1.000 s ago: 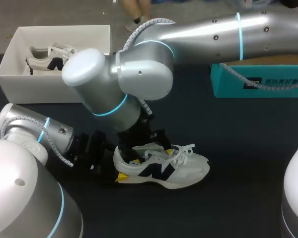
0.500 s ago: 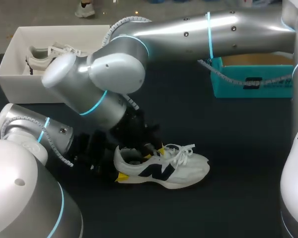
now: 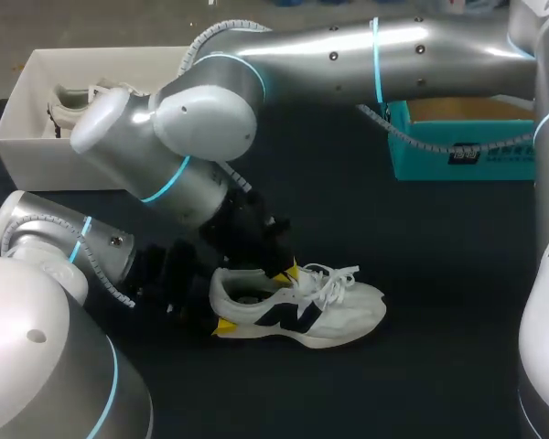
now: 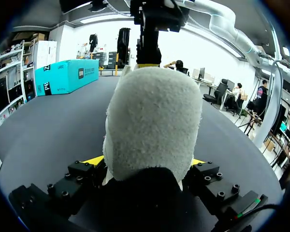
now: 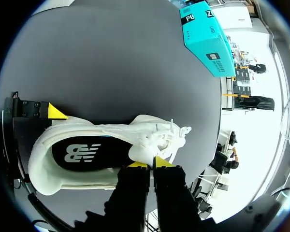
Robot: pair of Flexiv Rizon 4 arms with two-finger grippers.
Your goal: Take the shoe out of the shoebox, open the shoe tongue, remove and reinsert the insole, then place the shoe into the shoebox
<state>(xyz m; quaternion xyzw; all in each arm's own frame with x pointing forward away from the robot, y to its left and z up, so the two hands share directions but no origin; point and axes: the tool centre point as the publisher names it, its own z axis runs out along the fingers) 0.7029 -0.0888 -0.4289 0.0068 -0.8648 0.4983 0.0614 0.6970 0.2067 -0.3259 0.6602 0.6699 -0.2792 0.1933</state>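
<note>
One shoe [image 3: 329, 315]: out of its box, standing on its sole on the table [image 3: 439, 274], toe pointing to my right.
Left end effector [image 4: 145, 162]: clamped on the heel with a yellow tip against each side, so the shoe's pinned in place.
Right end effector [image 5: 150, 164]: down at the shoe's opening, tips pinched close on the tongue [image 5: 145, 152] just behind the laces. Looks like a proper grasp to me.
Insole [image 5: 87, 153]: the dark one, lying flat inside the shoe and easy to see through the opening.
Progress: taking the shoe out is done, and I'd say we're on the tongue-opening step. Pulling the insole, refitting it and boxing the shoe are all left.
Shoebox [image 3: 18, 137]: white and open, at the far left and well apart from the shoe. There's another shoe [image 3: 73, 108] lying in it.
Teal box [image 3: 457, 155]: far right, well apart from everything, no bother.
Room: plenty of bare table past the toe and on the near side. The tight spot is between shoe and shoebox, where the right arm's fat elbow hangs over that stretch. The left arm sits low right behind the heel, so the trip back looks crowded.
</note>
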